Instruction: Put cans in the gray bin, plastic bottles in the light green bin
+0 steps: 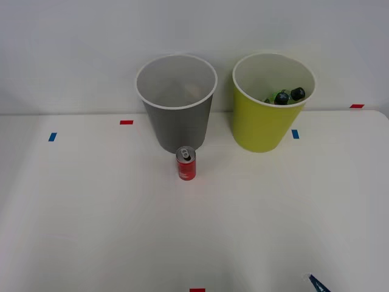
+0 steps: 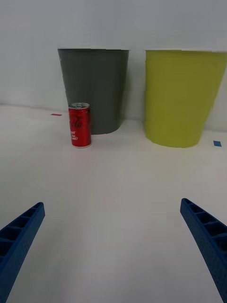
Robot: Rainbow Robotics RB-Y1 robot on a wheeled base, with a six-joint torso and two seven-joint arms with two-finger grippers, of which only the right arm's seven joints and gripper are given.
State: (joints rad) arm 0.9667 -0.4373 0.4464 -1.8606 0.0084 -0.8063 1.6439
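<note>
Standing well ahead of tool (image 2: 113, 251): can (image 2: 79, 125)

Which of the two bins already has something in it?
The light green bin, on the robot's right: black-capped green bottles show below its rim. The gray bin beside it looks empty, and the red can stands on the table before it.

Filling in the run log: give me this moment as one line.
right pincer: open, empty | red can: upright on table, before gray bin | green bottles: in light green bin
</note>
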